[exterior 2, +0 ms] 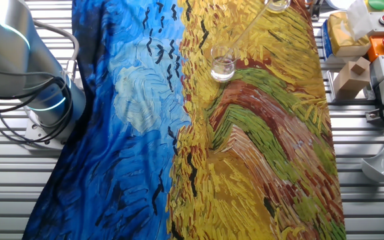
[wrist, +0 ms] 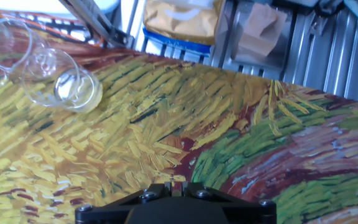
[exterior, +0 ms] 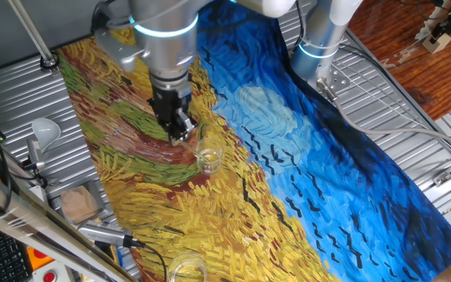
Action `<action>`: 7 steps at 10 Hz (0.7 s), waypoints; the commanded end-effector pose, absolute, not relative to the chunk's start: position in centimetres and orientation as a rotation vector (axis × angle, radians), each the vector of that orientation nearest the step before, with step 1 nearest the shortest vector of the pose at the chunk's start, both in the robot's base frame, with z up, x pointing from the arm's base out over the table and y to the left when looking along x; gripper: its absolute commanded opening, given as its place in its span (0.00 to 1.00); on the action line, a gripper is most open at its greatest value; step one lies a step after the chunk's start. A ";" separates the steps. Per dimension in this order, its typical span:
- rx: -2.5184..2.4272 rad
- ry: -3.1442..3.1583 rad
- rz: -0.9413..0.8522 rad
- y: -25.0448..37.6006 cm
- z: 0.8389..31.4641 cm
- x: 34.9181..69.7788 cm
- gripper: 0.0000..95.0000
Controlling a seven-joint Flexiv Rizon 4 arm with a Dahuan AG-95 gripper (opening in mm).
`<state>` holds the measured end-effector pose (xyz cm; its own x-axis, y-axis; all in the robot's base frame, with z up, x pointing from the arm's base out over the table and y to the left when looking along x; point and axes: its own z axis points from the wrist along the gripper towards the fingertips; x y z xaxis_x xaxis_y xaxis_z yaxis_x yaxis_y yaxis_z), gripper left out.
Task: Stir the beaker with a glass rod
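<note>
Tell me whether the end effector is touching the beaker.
Apart. The hand view shows the beaker up at the left, with painted cloth showing between it and the end effector at the bottom edge.

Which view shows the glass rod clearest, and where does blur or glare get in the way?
The other fixed view: the glass rod reads as a faint line rising from the beaker. One fixed view: the beaker is sharp and the gripper is slightly soft, rod not discernible. Hand view: the beaker looks distorted at the frame edge, washed by bright light.
</note>
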<state>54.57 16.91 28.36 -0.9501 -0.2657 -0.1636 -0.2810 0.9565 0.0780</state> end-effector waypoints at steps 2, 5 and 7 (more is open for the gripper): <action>-0.508 2.988 0.073 16.9 28.3 54.8 0.00; -0.501 2.996 0.076 16.9 28.2 54.8 0.00; -0.496 3.002 0.081 16.9 28.2 54.8 0.00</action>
<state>55.06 17.07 28.21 -0.9436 -0.3191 -0.0877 -0.3229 0.9459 0.0319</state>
